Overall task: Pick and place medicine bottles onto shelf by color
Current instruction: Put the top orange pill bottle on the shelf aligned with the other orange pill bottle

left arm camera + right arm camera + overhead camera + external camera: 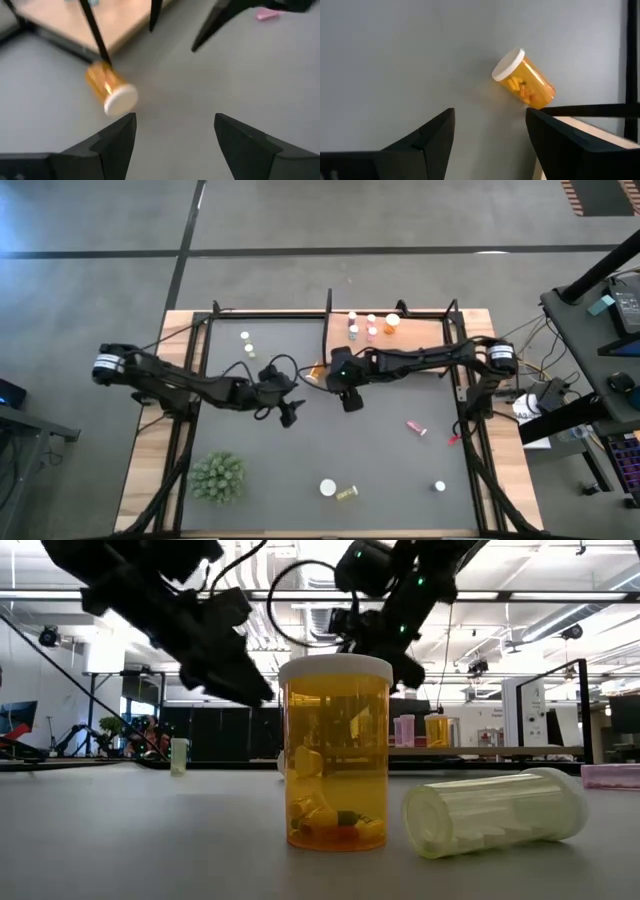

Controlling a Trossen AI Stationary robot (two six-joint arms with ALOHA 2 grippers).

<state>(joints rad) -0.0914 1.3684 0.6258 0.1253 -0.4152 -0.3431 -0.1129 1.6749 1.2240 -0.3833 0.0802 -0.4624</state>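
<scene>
While both my tools hang over the matte dark mat (330,450), entries read as follows. Right tool (350,399): two dark blunt fingers parted, grasping nothing. Left tool (291,412): likewise spread, empty. Orange bottle (524,79): translucent amber cylinder, flat white round cap, pills inside, lying tipped against the shelf (420,335) corner near my right tool. Shelf: smooth pale wooden board, thin black posts, carrying upright bottles. Worktop: more bottles scattered, one lying pale yellow-green bottle (495,812).
</scene>
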